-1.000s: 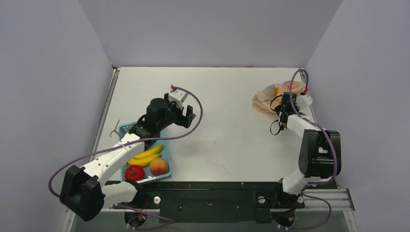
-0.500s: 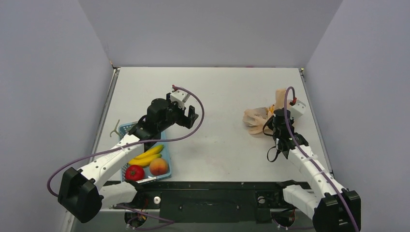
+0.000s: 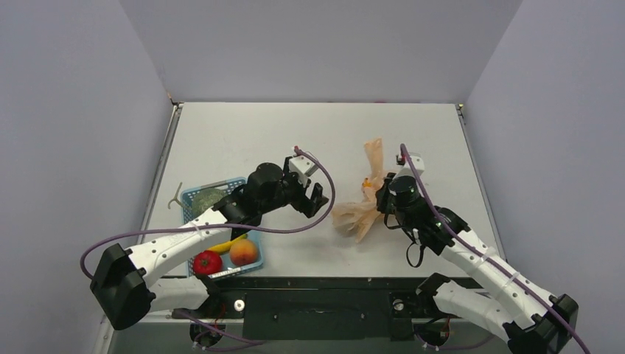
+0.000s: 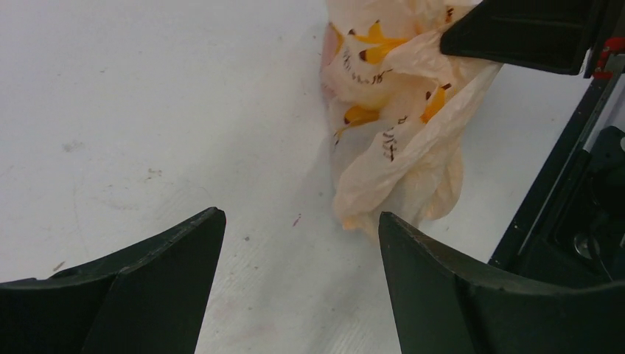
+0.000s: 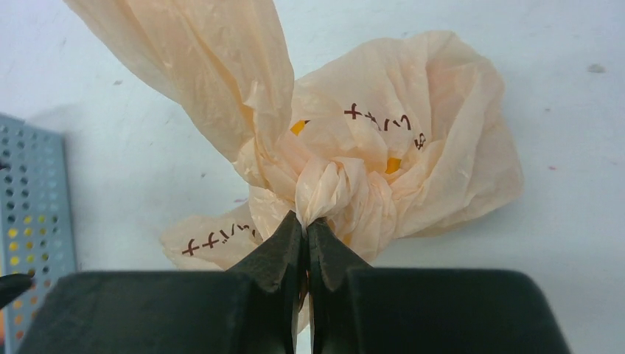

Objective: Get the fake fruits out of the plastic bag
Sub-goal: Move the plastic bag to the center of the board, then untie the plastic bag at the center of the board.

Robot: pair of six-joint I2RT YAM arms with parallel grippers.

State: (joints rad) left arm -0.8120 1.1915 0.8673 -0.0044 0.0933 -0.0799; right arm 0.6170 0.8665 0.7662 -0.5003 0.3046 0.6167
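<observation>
Plastic bag [image 5: 413,147], knot [image 5: 333,186] pinched in the closed right tool [image 5: 306,221] over the tabletop's [image 3: 295,133] middle, seems steadied for the empty, widely spread left tool [image 4: 301,216] beside it.

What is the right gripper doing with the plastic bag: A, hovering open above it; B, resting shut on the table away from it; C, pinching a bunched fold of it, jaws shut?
C: the right wrist view shows the right gripper shut on a gathered twist of the plastic bag.
</observation>
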